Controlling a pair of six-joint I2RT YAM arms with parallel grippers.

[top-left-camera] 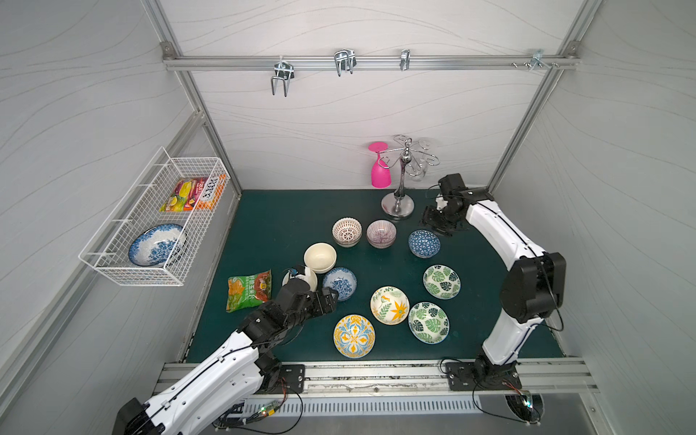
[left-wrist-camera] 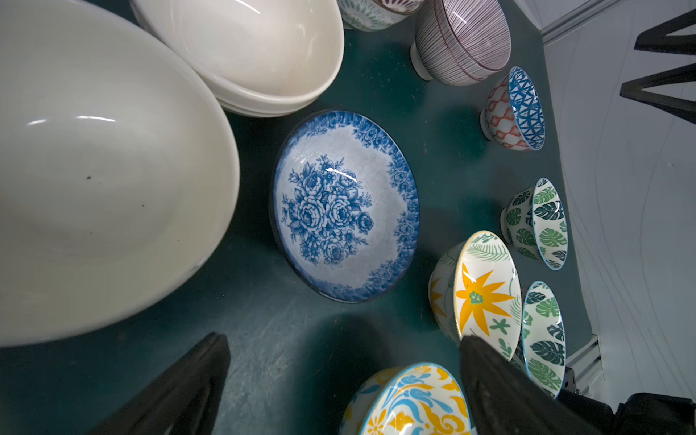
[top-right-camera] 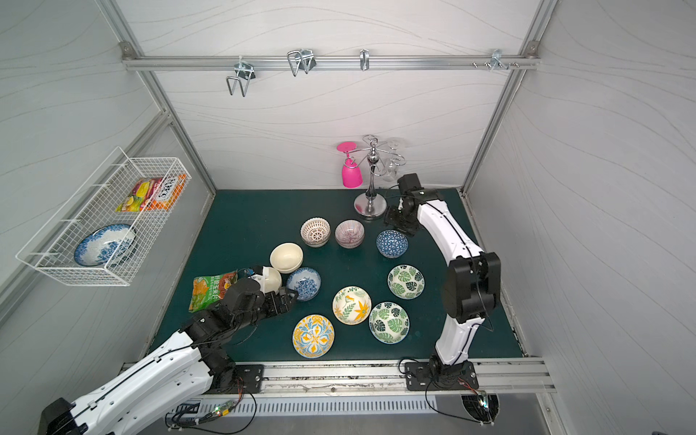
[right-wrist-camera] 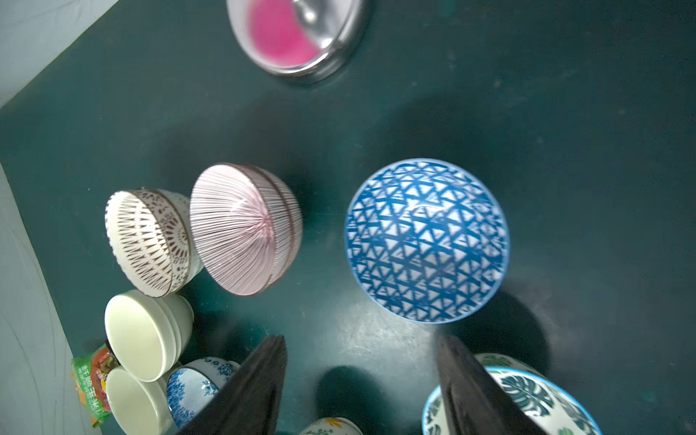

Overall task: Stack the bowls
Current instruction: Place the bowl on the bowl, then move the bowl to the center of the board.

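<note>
found left gripper [top-left-camera: 328, 300] spread wide and empty, just beside round blue-and-white floral ceramic bowl [top-left-camera: 339, 283] on dark green table [top-left-camera: 263, 226]; found right gripper [right-wrist-camera: 361, 341] parted, gripping nothing, near round blue triangle-patterned ceramic bowl [right-wrist-camera: 427, 241]; saw plain cream ceramic bowls [top-left-camera: 320, 257] nested nearby.

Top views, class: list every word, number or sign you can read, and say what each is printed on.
"玉米": on the green snack packet lying on the mat; its other characters are too blurred to read.
"FRU…": on the colourful packet in the wire basket; the rest is unreadable.
Orange box label: too blurred to read.
</note>
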